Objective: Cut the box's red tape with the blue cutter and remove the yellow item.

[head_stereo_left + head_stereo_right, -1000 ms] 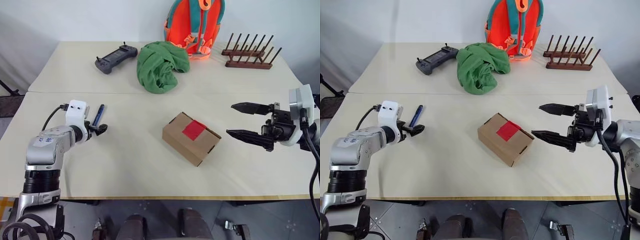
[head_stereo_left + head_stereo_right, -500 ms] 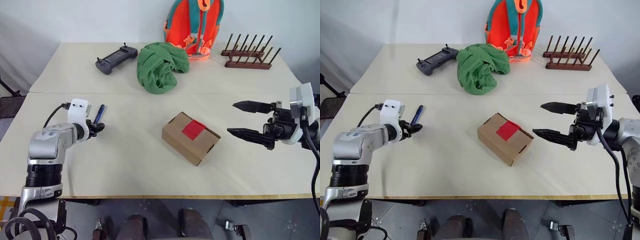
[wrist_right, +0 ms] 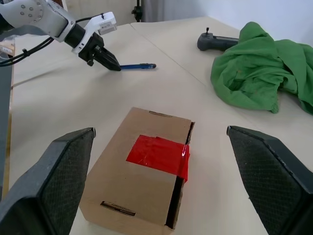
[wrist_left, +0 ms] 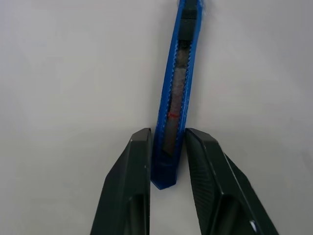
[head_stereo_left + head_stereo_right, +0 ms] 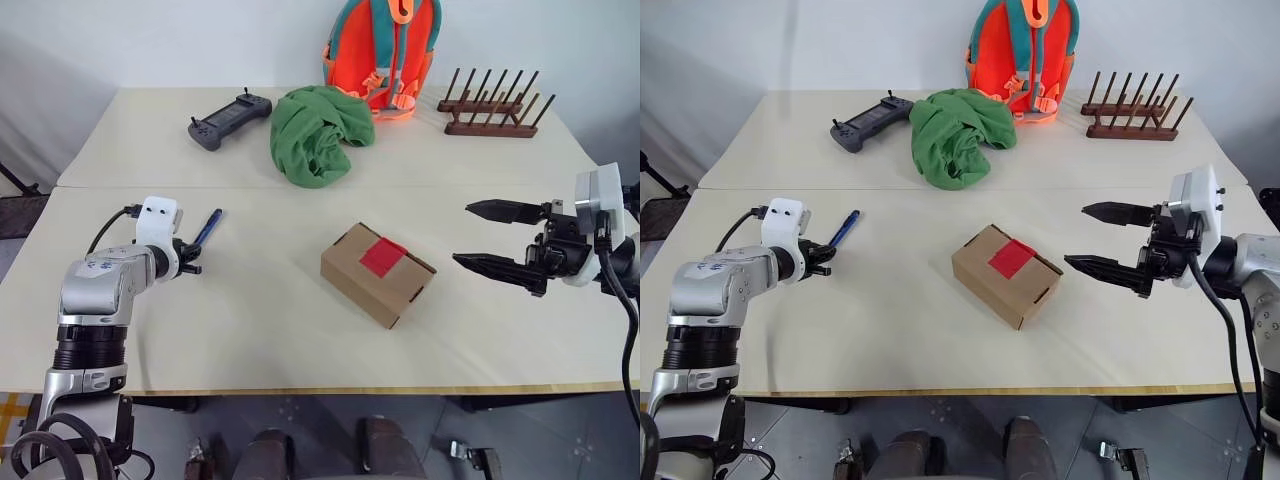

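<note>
Gripping the near end of the blue cutter (image 4: 175, 103), the left gripper (image 4: 167, 147) has both black fingers pressed against its sides, well to the left of the box (image 5: 377, 273); the cutter's far end points away toward the back of the table (image 5: 260, 330). Behind and left of the box lies a dark grey game controller (image 5: 230, 117), with a green cloth (image 5: 315, 132) heaped behind the box. The box sits closed, the red tape (image 3: 159, 152) stuck across its top and folded over one edge. An orange backpack (image 5: 385, 50) stands behind it, a wooden rack (image 5: 492, 112) behind and to the right. Right of the box, clear of it, the right gripper (image 5: 492, 240) hovers with its fingers spread wide, holding nothing.
</note>
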### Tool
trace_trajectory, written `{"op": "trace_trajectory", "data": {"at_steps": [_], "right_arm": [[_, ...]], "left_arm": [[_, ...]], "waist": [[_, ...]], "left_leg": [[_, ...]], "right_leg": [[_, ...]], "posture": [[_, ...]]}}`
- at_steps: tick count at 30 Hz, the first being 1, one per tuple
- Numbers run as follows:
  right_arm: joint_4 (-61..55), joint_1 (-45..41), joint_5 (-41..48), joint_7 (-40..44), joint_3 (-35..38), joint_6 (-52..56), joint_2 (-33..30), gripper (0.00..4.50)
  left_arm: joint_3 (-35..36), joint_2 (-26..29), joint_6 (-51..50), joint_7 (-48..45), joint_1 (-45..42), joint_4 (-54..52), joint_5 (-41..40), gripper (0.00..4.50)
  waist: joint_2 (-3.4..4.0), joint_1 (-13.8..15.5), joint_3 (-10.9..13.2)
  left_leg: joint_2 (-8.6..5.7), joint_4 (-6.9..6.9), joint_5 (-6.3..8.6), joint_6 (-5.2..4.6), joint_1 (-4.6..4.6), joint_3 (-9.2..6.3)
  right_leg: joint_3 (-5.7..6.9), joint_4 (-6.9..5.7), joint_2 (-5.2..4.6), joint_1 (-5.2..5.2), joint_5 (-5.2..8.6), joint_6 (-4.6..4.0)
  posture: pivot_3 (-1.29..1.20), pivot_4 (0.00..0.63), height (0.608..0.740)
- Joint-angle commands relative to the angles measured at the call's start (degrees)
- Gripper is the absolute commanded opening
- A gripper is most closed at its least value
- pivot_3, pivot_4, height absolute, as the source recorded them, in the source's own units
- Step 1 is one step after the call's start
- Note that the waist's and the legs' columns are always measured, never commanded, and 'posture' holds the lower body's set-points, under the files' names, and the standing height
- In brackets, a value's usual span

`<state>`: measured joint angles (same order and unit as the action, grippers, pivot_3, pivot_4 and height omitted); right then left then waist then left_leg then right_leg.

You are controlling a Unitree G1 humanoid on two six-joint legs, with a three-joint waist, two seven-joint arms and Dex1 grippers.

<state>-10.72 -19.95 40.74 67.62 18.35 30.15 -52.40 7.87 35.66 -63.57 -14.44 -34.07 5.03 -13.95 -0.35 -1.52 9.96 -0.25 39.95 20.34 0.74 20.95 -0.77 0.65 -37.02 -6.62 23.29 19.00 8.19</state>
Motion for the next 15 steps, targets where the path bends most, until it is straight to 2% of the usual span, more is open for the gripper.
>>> {"op": "trace_trajectory", "data": {"at_steps": [1,9,15], "right_arm": [[-0.63,-0.96,-0.09,-0.44,0.45,-0.65,-0.65,4.5],[-0.93,-0.99,-0.41,-1.2,0.41,-0.68,-0.35,4.5],[-1.24,-2.17,-0.18,-2.38,0.3,-0.64,-0.05,4.5]], "left_arm": [[-1.06,1.26,-0.97,0.41,1.41,2.08,2.36,0.58],[-0.9,2.71,1.08,-1.0,1.42,1.89,2.22,0.58],[-0.79,6.18,10.5,-8.88,3.41,-1.15,0.56,0.58]], "waist": [[0.0,-0.02,0.0],[0.0,-0.02,0.0],[0.0,0.01,0.02]], "left_leg": [[0.0,-0.01,0.0,0.0,0.0,0.0],[0.0,-0.03,0.0,0.0,0.0,-0.01],[0.01,-0.07,0.0,0.01,0.17,-0.01]], "right_leg": [[0.0,0.0,0.0,0.0,0.0,0.0],[0.0,0.02,0.0,0.01,0.0,0.0],[0.01,0.06,-0.01,0.18,0.0,-0.01]], "posture": [[0.0,0.15,0.74],[0.0,0.15,0.74],[0.0,0.15,0.74]]}}
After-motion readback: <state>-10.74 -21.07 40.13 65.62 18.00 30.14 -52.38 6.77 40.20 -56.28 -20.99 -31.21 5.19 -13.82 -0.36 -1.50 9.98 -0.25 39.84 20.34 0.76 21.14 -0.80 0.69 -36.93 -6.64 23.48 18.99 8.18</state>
